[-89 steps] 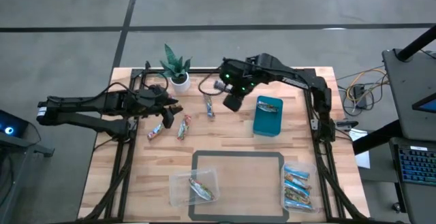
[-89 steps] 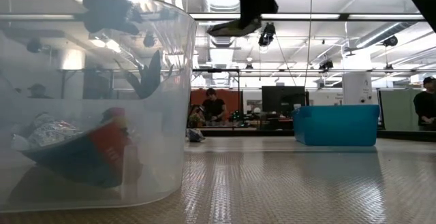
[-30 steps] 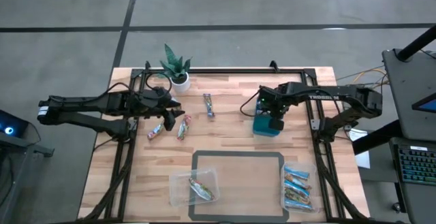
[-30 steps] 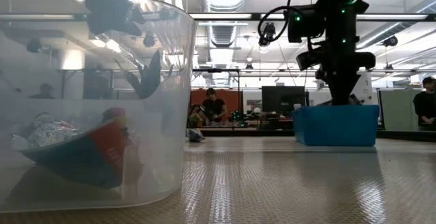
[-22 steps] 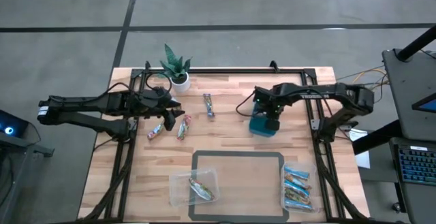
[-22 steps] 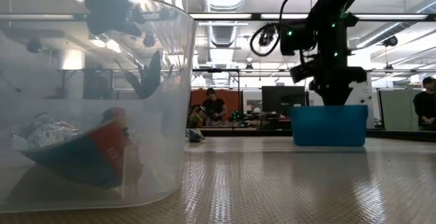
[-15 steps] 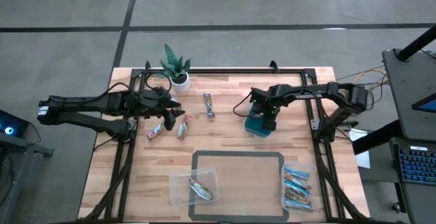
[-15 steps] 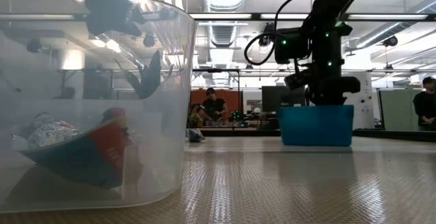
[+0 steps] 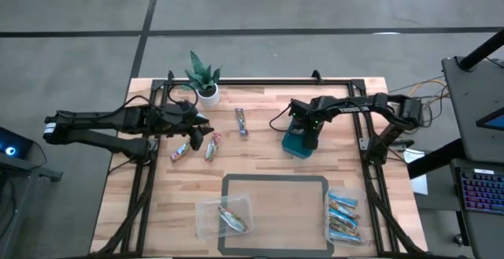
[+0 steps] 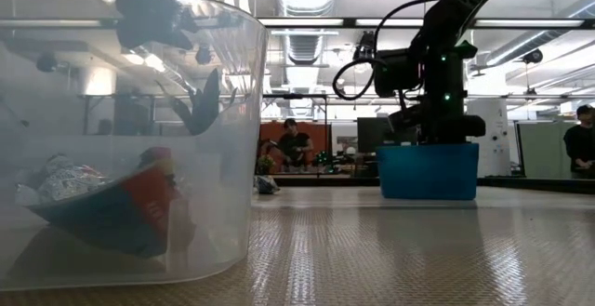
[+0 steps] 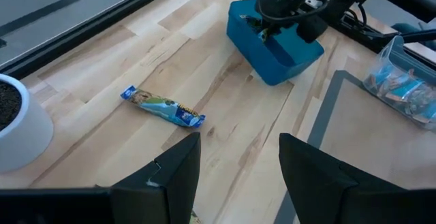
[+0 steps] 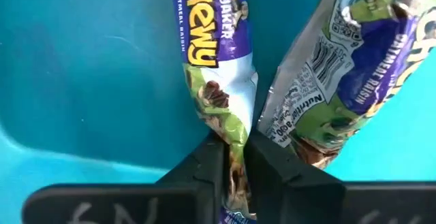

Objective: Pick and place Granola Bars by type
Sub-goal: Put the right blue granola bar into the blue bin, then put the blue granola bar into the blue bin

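While the right gripper (image 12: pixel 235 157) is pinching a granola bar (image 12: pixel 216 67) inside the teal bin (image 9: pixel 300 142), it should release low, beside the other bar (image 12: pixel 337 74).

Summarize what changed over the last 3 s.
The right gripper swung from mid-table over to the teal bin, dipped in, and the bin has slid leftward with it. Its jaws are shut on a granola bar inside the bin. The left gripper, loose bars and tubs stayed put.
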`<state>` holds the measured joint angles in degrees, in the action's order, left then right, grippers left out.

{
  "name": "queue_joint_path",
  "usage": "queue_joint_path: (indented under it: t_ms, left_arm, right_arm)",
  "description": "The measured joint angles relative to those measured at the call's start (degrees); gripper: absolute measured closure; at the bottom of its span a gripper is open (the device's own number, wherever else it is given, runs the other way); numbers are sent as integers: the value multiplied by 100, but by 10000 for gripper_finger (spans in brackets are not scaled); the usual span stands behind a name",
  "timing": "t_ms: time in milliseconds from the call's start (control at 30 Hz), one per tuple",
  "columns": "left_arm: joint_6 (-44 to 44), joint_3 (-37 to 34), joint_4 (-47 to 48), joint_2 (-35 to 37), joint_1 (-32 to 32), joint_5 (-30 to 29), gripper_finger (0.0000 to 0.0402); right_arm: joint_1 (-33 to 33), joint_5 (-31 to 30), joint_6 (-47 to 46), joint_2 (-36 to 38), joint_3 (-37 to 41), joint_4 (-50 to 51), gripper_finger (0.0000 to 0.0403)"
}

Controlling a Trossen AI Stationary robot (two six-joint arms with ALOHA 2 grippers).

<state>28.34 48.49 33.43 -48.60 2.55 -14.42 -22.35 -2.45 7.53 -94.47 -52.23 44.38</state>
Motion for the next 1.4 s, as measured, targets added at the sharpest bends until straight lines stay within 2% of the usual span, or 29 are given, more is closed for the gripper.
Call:
queue_joint_path:
  t_ms: [433, 600, 867, 1000, 1100, 1400]
  left_arm:
    - [87, 0, 0, 0, 0, 22, 221]
    - [85, 0, 0, 0, 0, 22, 221]
    - [92, 0, 0, 1, 0, 22, 221]
    - [365, 0, -2, -78, 2, 11, 221]
    - [868, 0, -38, -301, 20, -84, 221]
    - [1541, 0, -296, -1196, 159, -383, 221]
  right_arm:
    - [0, -65, -267, 360, -9, 16, 228]
    - [2, -73, -425, 580, -120, 216, 195]
    - [7, -67, -698, 924, -523, 739, 176]
    - [7, -52, -727, 1071, -738, 797, 175]
    - [7, -28, -818, 1115, -914, 816, 176]
    - [78, -10, -909, 1116, -1664, 1200, 172]
